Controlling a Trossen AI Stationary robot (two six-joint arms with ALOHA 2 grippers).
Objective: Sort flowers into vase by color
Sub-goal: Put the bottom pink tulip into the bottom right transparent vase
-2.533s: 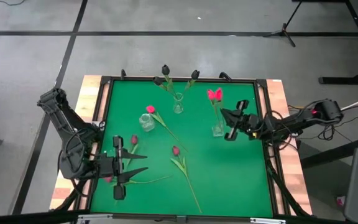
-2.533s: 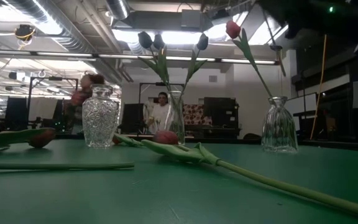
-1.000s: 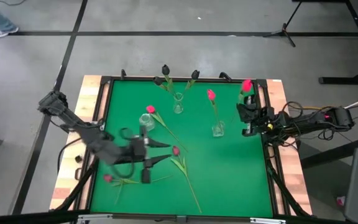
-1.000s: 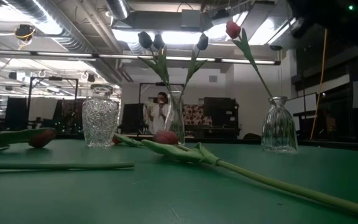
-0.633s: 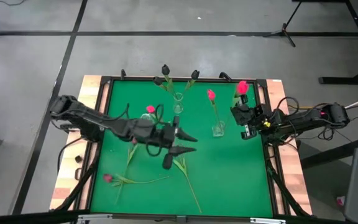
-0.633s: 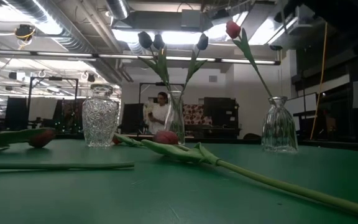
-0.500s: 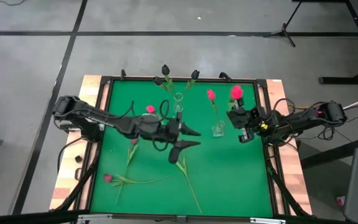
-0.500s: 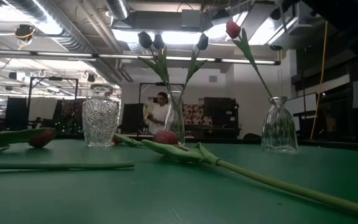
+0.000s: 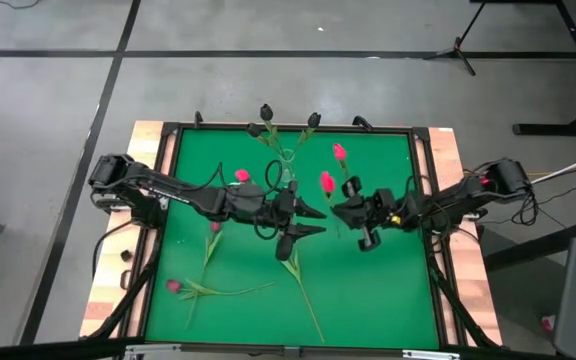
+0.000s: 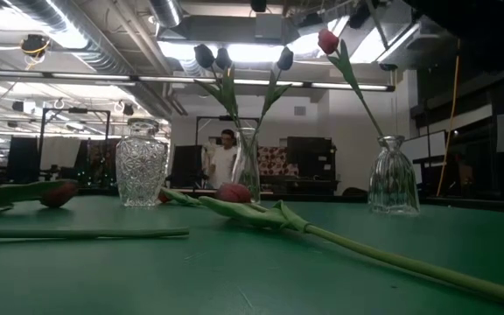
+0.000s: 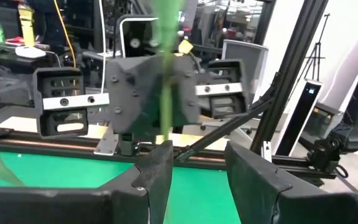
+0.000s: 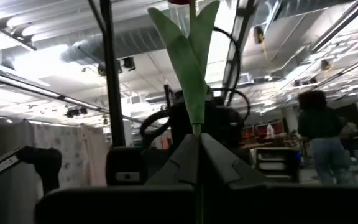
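My right gripper (image 9: 338, 210) hovers over the mat's middle, shut on a bright pink tulip (image 9: 326, 182). My left gripper (image 9: 316, 222) faces it from the left, open, and the tulip's stem (image 11: 165, 74) hangs just in front of one fingertip. Dark tulips (image 9: 266, 112) stand in the far glass vase (image 9: 286, 168). Another pink tulip (image 10: 327, 41) stands in the right vase (image 10: 393, 175). A pink tulip (image 9: 241, 176) lies against the cut-glass vase (image 10: 142, 164). Three more tulips lie flat on the mat (image 9: 215, 228) (image 9: 173, 286) (image 10: 233, 192). My left gripper's finger (image 11: 157, 168) stands right by the hanging stem; I cannot tell whether it touches. My right gripper pinches the tulip's stem just under its leaves (image 12: 196, 132) between its two shut fingers. The fingers come from the table's right, slanting upward. Leaves and head rise above them, clear of the mat.
A raised black frame (image 9: 423, 160) borders the green mat (image 9: 368, 290). A long stem (image 9: 306, 300) runs toward the near edge. In the high view my right arm covers the right vase. People stand in the room beyond the far edge (image 10: 226, 157).
My left gripper has swung from the mat's left part toward the centre and lowered, staying open. My right gripper, shut on the pink tulip, has carried it from the table's right edge toward the centre, rolling a little, until the stem hangs in front of my left fingers.
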